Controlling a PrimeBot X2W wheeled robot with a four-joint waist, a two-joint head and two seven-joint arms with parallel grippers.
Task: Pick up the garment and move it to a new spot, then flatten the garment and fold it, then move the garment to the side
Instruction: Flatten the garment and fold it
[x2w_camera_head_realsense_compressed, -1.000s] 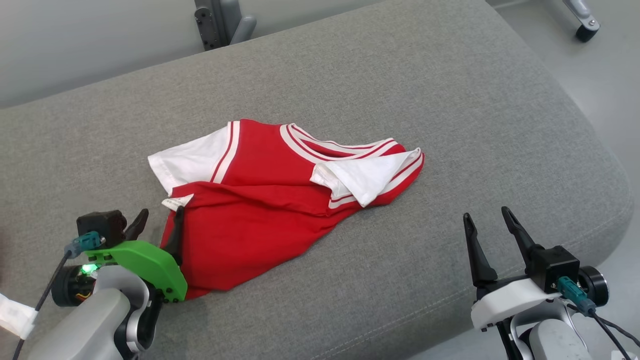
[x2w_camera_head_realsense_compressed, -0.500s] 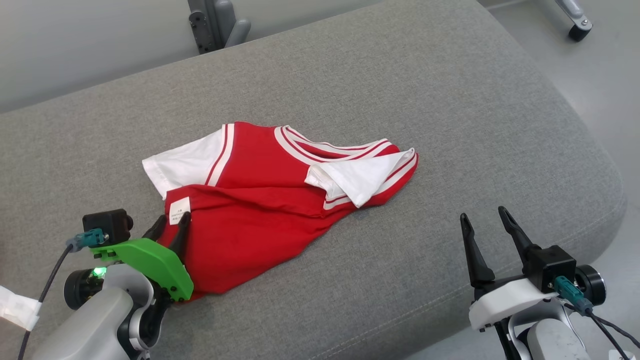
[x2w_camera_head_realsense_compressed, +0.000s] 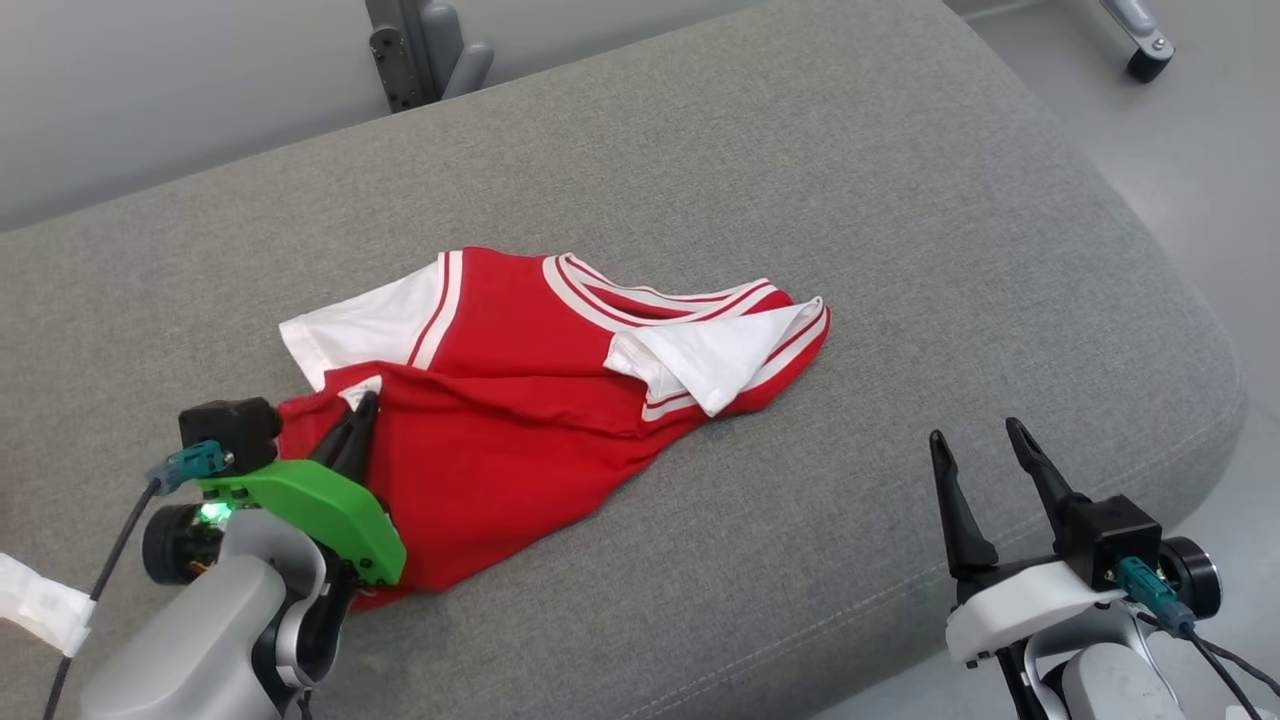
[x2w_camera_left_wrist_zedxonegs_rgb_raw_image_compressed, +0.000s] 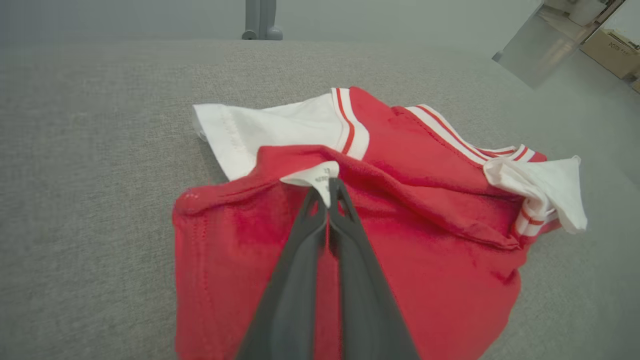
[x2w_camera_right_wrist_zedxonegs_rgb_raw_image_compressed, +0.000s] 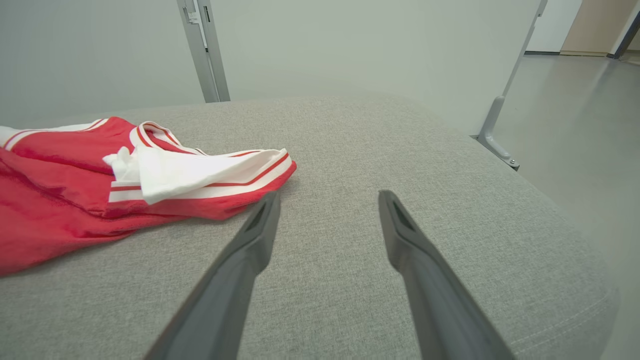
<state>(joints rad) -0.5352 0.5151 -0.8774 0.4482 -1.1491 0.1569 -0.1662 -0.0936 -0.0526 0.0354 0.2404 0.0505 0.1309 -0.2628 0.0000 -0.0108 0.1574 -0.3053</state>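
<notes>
Red cotton with white striped sleeves, the garment (x2w_camera_head_realsense_compressed: 520, 440) lies crumpled near the middle of the grey cushion (x2w_camera_head_realsense_compressed: 850, 180). Its body is doubled over itself and one sleeve (x2w_camera_head_realsense_compressed: 720, 355) is flipped across the chest.

The left end effector (x2w_camera_left_wrist_zedxonegs_rgb_raw_image_compressed: 330, 189) is pressed together on the garment's near-left edge, pinching a ridge of red cloth right beside the white care label (x2w_camera_left_wrist_zedxonegs_rgb_raw_image_compressed: 312, 176). The cloth rises to a small peak at the fingertips, which suggests real fabric is caught between them. That spot makes sense: a loose fold at the edge gives the long thin fingers something to take without digging into the soft cushion. A lift from one corner should also let the rest hang and open out.

The right end effector (x2w_camera_head_realsense_compressed: 975, 432) is spread wide and empty. It sits low over the front right part of the cushion, well apart from the garment, with the flipped sleeve the nearest cloth to it. It seems parked there to stay out of the way, yet close enough to take a second corner once the cloth is up.

The job looks to be at its very first step, the pick-up. Moving, flattening, folding and setting aside are not yet done. The weak point is the grip: if only the top layer or the label is pinched, the garment could slip free as it rises.
</notes>
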